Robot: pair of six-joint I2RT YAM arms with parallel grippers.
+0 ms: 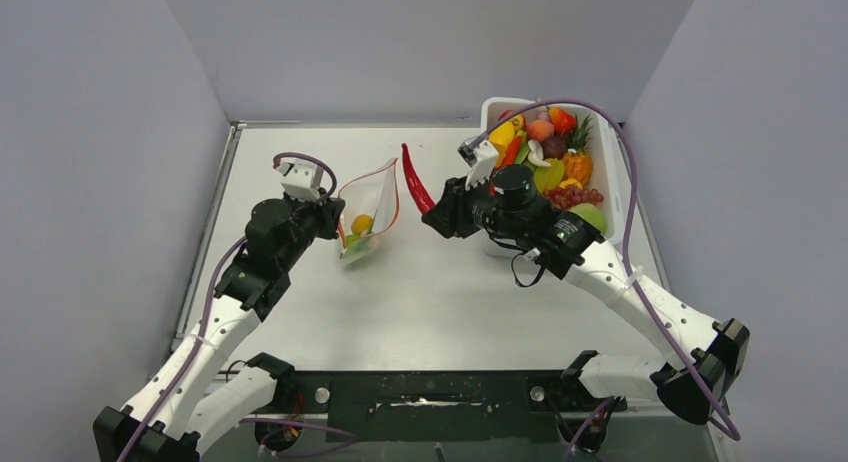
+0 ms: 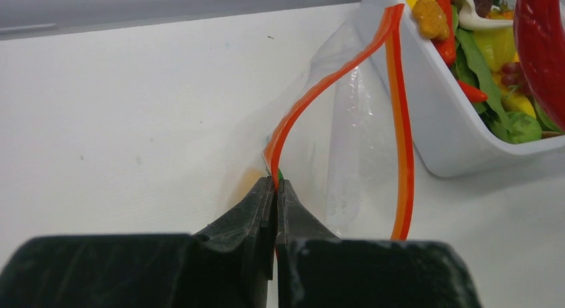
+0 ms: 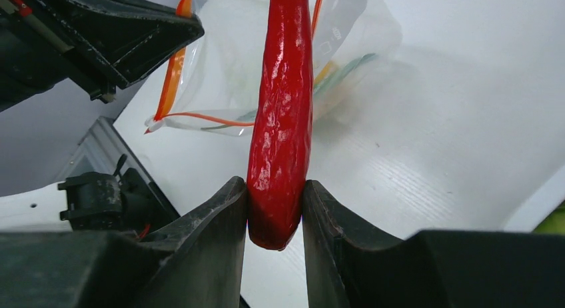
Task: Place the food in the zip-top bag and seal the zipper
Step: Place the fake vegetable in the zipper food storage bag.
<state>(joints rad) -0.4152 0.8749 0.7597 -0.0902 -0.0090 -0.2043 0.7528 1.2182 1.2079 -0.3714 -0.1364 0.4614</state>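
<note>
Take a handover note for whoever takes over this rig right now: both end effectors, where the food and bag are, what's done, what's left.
Left end effector: shut on the zipper edge of the zip-top bag, holding its mouth open.
Right end effector: shut on the red chili, beside the bag mouth, not inside.
Done: an orange piece and a green piece are in the bag.
Left: chili in, more food from the white tub, seal the zipper.

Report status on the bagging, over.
Left gripper shut on zipper, holding bag open. Right gripper shut on chili, beside the bag's mouth, not yet in. Nothing in the way.
</note>
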